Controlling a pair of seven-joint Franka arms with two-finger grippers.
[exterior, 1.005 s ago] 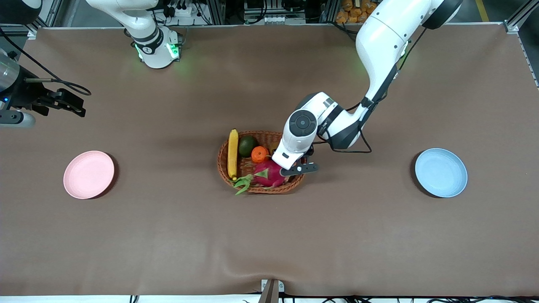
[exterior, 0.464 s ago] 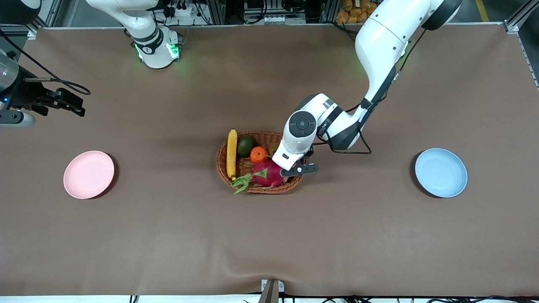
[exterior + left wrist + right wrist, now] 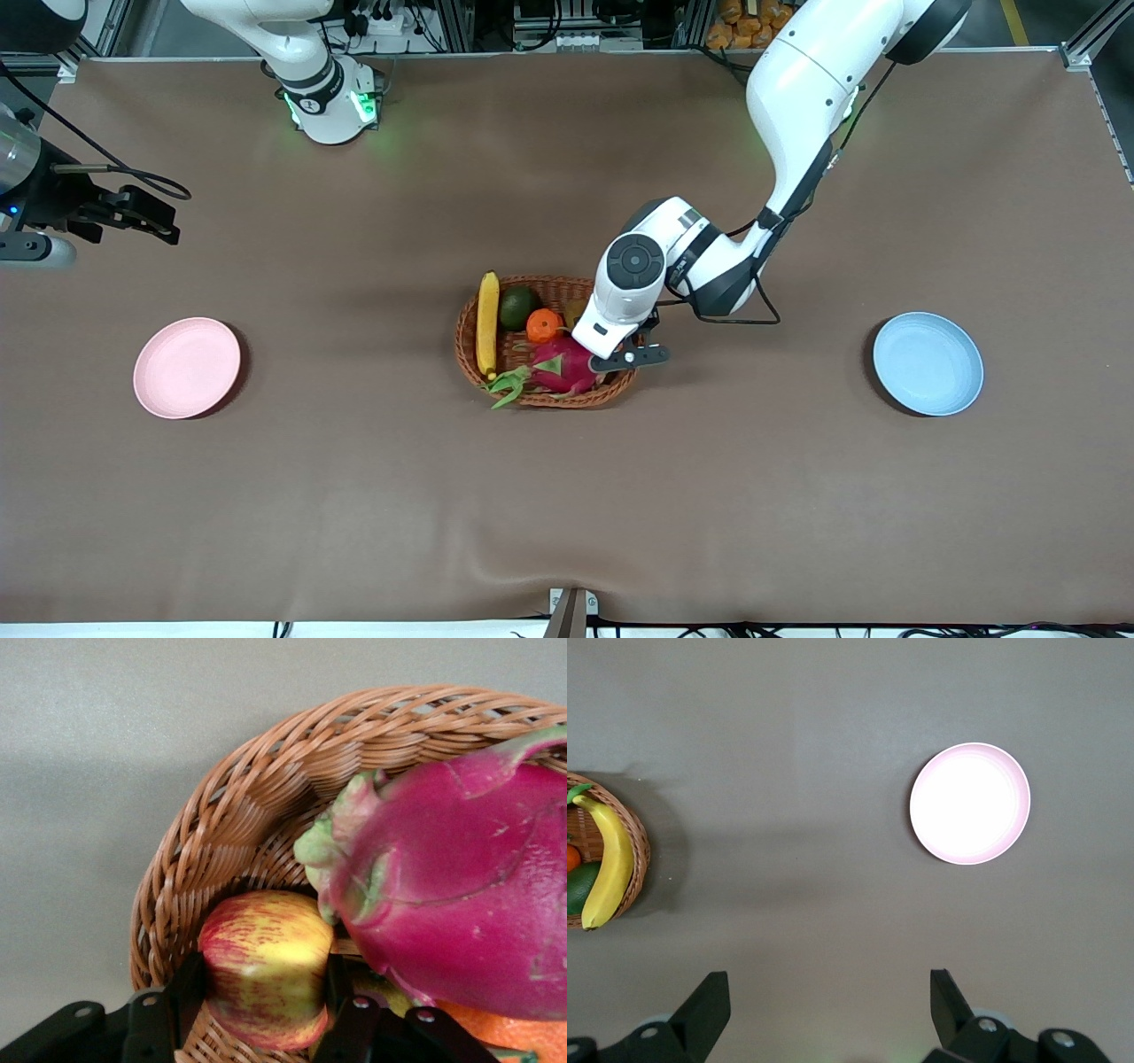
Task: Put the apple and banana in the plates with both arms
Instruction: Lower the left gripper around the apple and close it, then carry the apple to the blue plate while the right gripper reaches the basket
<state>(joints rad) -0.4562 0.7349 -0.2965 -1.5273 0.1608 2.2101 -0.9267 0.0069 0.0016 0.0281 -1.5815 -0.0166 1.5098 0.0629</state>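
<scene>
The apple point(image 3: 266, 961), red with yellow patches, lies in the wicker basket point(image 3: 230, 815) beside the dragon fruit. My left gripper point(image 3: 264, 981) is shut on it, one black finger point(image 3: 186, 985) on each side. In the front view the left wrist hides the apple. At the basket's end toward the right arm lies the banana point(image 3: 488, 323) point(image 3: 611, 859). The pink plate point(image 3: 187, 367) point(image 3: 970, 804) sits toward the right arm's end, the blue plate point(image 3: 928, 363) toward the left arm's end. My right gripper point(image 3: 159, 221) point(image 3: 828, 992) waits open in the air near the pink plate.
The basket point(image 3: 532, 399) in the table's middle also holds a magenta dragon fruit point(image 3: 563, 365) point(image 3: 461, 877), an orange point(image 3: 544, 325) and a dark green fruit point(image 3: 518, 306). Brown cloth covers the whole table.
The basket and its fruit have shifted slightly toward the right arm's end. The left wrist stays over the basket and the right arm has not moved.
</scene>
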